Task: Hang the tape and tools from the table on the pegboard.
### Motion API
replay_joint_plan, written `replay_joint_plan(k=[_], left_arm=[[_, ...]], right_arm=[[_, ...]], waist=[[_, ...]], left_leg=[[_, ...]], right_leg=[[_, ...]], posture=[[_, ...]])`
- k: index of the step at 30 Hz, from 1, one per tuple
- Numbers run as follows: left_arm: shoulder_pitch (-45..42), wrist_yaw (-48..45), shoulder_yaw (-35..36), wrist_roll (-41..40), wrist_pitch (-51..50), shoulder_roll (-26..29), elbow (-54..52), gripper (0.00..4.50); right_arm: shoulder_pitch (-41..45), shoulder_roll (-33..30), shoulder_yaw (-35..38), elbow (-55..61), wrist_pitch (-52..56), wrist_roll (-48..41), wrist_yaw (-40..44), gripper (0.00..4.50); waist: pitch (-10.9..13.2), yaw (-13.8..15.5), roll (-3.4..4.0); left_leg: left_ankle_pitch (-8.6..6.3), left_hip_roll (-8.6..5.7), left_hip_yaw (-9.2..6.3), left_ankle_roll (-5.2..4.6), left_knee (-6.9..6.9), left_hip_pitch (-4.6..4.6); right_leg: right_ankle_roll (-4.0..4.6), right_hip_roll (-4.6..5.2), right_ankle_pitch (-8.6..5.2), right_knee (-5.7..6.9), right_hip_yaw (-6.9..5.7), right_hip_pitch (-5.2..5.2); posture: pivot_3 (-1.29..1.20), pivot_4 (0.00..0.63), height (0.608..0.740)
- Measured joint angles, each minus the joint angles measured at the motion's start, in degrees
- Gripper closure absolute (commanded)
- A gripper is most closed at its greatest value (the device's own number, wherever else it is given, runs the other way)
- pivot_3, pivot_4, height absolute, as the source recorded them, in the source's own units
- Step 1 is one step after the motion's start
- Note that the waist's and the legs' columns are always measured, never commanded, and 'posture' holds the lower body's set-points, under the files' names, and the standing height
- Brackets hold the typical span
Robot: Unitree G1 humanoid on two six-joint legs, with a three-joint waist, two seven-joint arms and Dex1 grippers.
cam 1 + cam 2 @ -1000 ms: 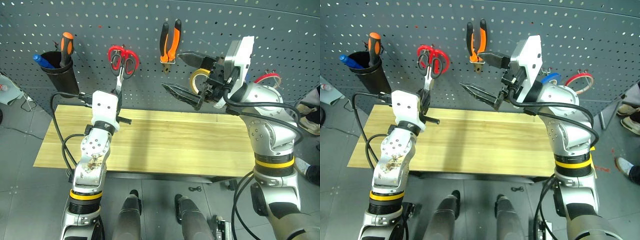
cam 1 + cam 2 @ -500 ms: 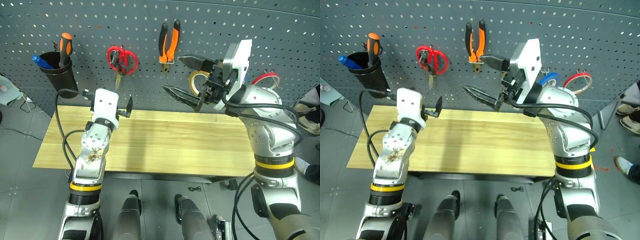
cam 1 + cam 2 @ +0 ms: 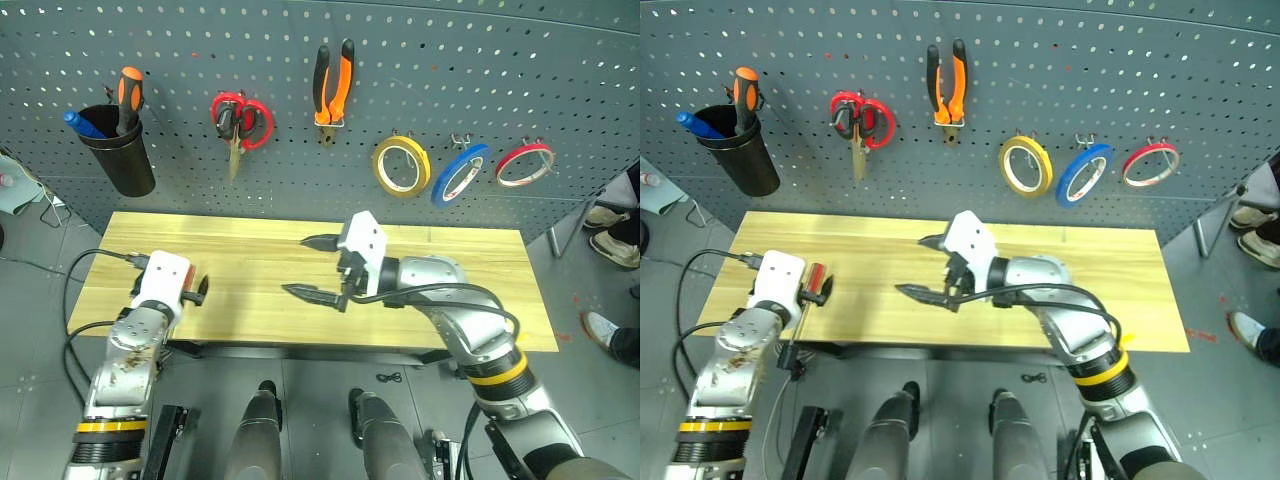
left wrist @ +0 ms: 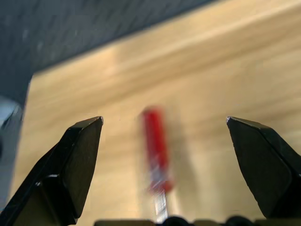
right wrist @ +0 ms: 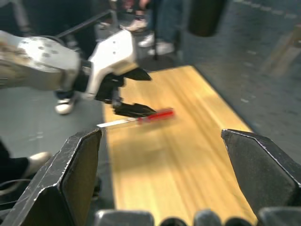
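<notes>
Left gripper (image 3: 818,283): released, over table's (image 3: 470,300) left end, red screwdriver (image 4: 156,149) lying between its fingers | Right gripper (image 3: 312,267): released, empty, mid-table | Pegboard (image 3: 560,90): tape (image 3: 401,166), pliers (image 3: 333,83) hung | No readable writing

Both claws hover open over the table (image 3: 420,270), right claw (image 3: 312,266) central.

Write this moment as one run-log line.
left gripper open at screwdriver | right gripper open | screwdriver on table | tape, pliers on pegboard
</notes>
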State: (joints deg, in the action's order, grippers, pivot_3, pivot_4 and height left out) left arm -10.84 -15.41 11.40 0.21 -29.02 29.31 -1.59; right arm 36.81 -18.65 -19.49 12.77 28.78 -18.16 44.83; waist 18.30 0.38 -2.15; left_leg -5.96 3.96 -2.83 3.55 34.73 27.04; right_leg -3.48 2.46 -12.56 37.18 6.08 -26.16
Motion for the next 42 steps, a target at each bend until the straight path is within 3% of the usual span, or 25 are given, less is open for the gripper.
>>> replay_joint_plan(k=[7,14,18,23,26,34,37,39,42], left_arm=[[-7.2,-7.0,0.9,-3.1,-2.0,5.5,12.3,0.01],[-12.5,-10.3,-1.6,-3.6,0.9,5.4,23.6,0.01],[-14.3,-11.2,-2.9,-3.6,2.7,5.0,25.4,1.25],[-14.4,-11.2,-3.5,-3.7,3.0,4.8,25.6,3.7],[-14.1,-11.0,-3.4,-3.8,2.7,4.8,25.1,3.83],[-3.6,-12.1,-3.2,-6.4,2.4,3.5,5.9,3.83],[-0.4,-10.1,1.0,-10.1,1.1,0.9,-10.0,3.83],[-2.3,-8.0,3.7,-13.9,1.1,-1.9,-20.5,3.83],[-6.8,-4.3,6.0,-15.5,0.0,-2.4,-27.3,3.83]], right_arm=[[6.7,1.2,0.0,1.0,7.0,-1.4,0.8,0.0],[8.2,0.4,0.6,1.5,10.6,-3.1,1.1,0.0],[7.3,-1.8,0.6,1.5,10.7,-2.6,1.1,0.0],[6.8,-3.1,0.7,1.5,10.7,-2.4,1.0,0.0],[6.6,-3.3,0.8,1.5,10.8,-2.4,0.9,0.0],[4.3,-5.3,6.4,1.9,10.7,-5.6,3.0,0.0],[3.6,-4.4,12.4,4.2,10.3,-9.7,2.5,0.0],[5.1,-3.4,15.7,4.7,10.1,-11.8,1.5,0.0],[8.8,-0.7,19.0,4.5,10.3,-15.0,-1.0,0.0]], waist=[[2.5,0.8,0.06],[4.5,0.7,0.1],[4.9,0.7,0.13],[4.9,0.1,0.14],[4.9,0.0,0.14],[4.8,0.5,-0.01],[4.7,1.0,-0.09],[4.5,1.6,-0.23],[3.9,1.7,-0.32]], left_leg=[[0.01,0.0,-0.01,-0.01,0.0,0.15],[0.01,0.01,-0.06,-0.02,-0.12,0.22],[0.01,0.0,-0.07,-0.01,-0.11,0.24],[0.01,0.01,-0.07,-0.01,-0.13,0.22],[0.01,0.01,-0.07,-0.01,-0.14,0.22],[0.05,0.0,-0.14,0.06,-0.43,0.28],[0.16,0.02,-0.26,0.25,-0.45,0.44],[0.22,0.02,-0.28,0.35,-0.45,0.42],[0.25,0.02,-0.27,0.38,-0.47,0.34]], right_leg=[[-0.13,0.01,-0.02,0.02,-0.02,-0.07],[-0.28,0.02,-0.07,0.07,-0.1,-0.14],[-0.31,0.05,-0.08,0.07,-0.1,-0.14],[-0.31,0.03,-0.08,0.08,-0.1,-0.15],[-0.31,0.04,-0.08,0.07,-0.1,-0.15],[-0.09,0.11,0.05,-0.11,-0.25,-0.16],[0.03,0.15,0.13,-0.16,-0.46,-0.2],[0.01,0.15,0.14,-0.16,-0.55,-0.16],[-0.05,0.13,0.13,-0.16,-0.54,-0.15]], posture=[[0.13,0.476,0.74],[0.11,0.497,0.74],[0.1,0.494,0.74],[0.1,0.465,0.74],[0.11,0.438,0.74],[0.18,0.337,0.74],[0.21,0.301,0.74],[0.23,0.279,0.74],[0.25,0.269,0.74]])
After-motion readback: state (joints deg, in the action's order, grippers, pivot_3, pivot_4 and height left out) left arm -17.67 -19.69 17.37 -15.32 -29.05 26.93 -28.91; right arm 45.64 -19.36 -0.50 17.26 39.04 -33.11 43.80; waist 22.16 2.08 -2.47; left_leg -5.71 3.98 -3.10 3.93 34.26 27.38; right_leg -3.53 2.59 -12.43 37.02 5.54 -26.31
